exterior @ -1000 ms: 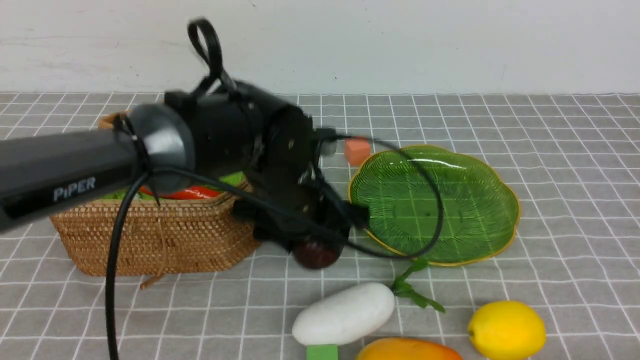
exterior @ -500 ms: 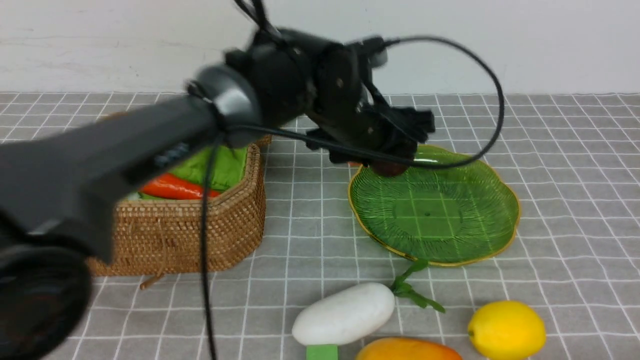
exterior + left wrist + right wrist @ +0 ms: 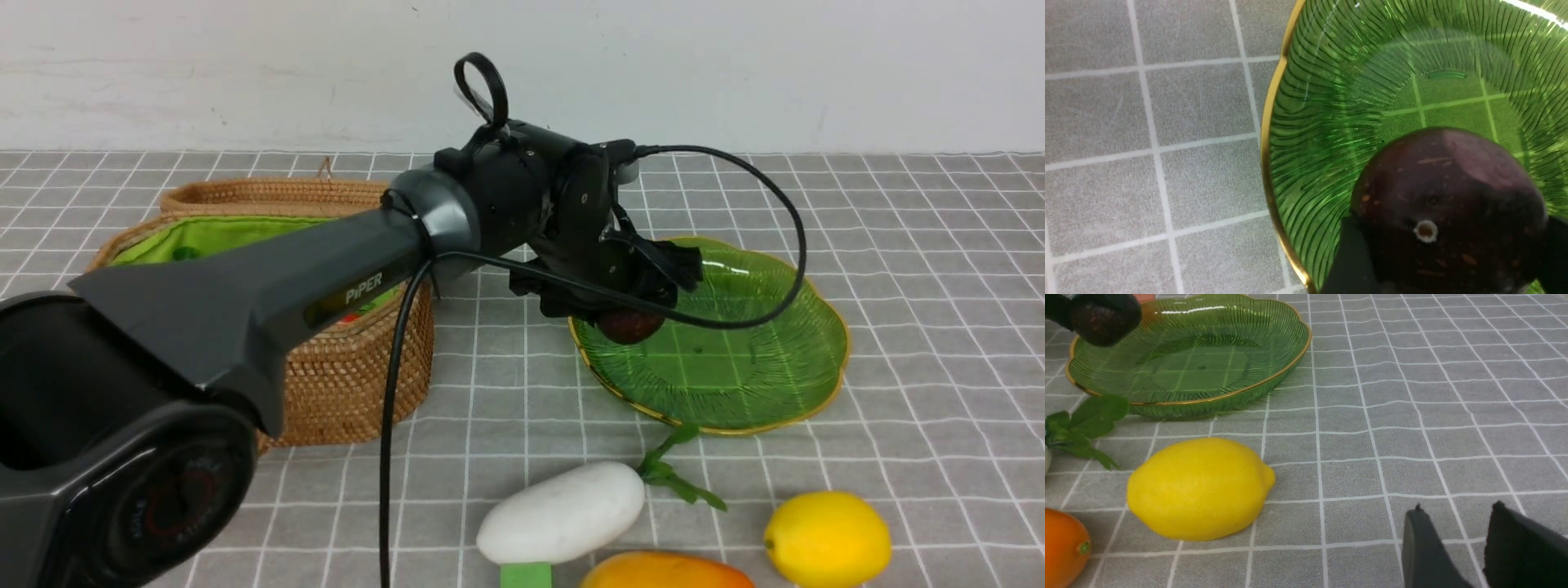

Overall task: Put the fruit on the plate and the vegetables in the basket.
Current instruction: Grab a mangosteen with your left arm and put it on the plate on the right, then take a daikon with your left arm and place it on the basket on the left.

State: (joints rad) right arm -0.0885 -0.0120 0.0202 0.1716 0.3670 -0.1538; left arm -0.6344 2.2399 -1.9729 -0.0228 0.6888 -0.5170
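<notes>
a second ago the left pincer (image 3: 624,306) was beside the basket (image 3: 359,359) with the maroon ball (image 3: 630,327) in its grip. it has since swung across, and now hangs over the plate (image 3: 759,359). the ball sits right under the pincer and inside the plate's yellow rim, at the basket-side edge — not yet set down, as far as i can tell, since the right wrist view shows it clear of the glass. the pincer is pinching the ball, with a dark finger on each side of it in the left wrist view. so the first fruit looks one release away from done.

up close the ball is round and dark, a dull wine-brown skin with small tan flecks and a little pale-ringed hole facing the wrist camera.

the radish (image 3: 563,513), lemon (image 3: 827,539) and mango (image 3: 665,572) lie on the tabletop (image 3: 939,245) well back from the left pincer, toward the robot — all yet to be moved. the right pincer (image 3: 1457,522) hangs above the tabletop with the lemon ahead of it, its fingers partly spread with nothing between them.
</notes>
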